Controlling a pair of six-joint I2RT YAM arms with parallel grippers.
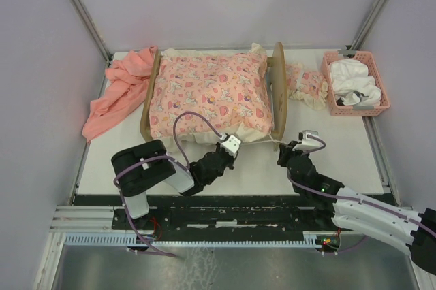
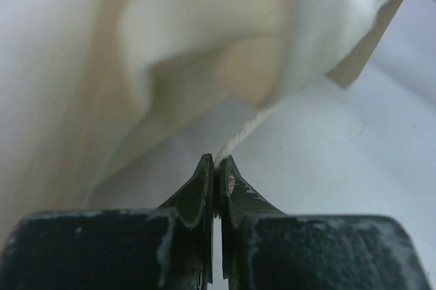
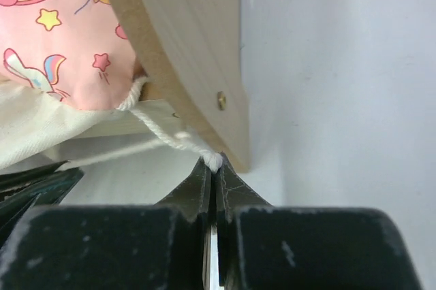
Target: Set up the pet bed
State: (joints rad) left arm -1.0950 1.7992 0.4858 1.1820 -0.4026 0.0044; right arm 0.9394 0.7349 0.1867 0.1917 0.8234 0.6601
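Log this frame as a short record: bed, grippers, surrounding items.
pet bed: wood frame, pink patterned cushion on it
left gripper: shut on white cord at near edge
right gripper: shut on white cord by wooden end board
left of bed: salmon cloth
right of bed: small pillow, pink basket holding white fabric

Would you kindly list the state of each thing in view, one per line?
pet bed: upright, patterned cushion on it.
left gripper: shut on white cord.
right gripper: shut on corner cord.
pink basket: upright, white cloth inside.
salmon cloth: crumpled, left of the bed.
small pillow: lying outside the headboard.
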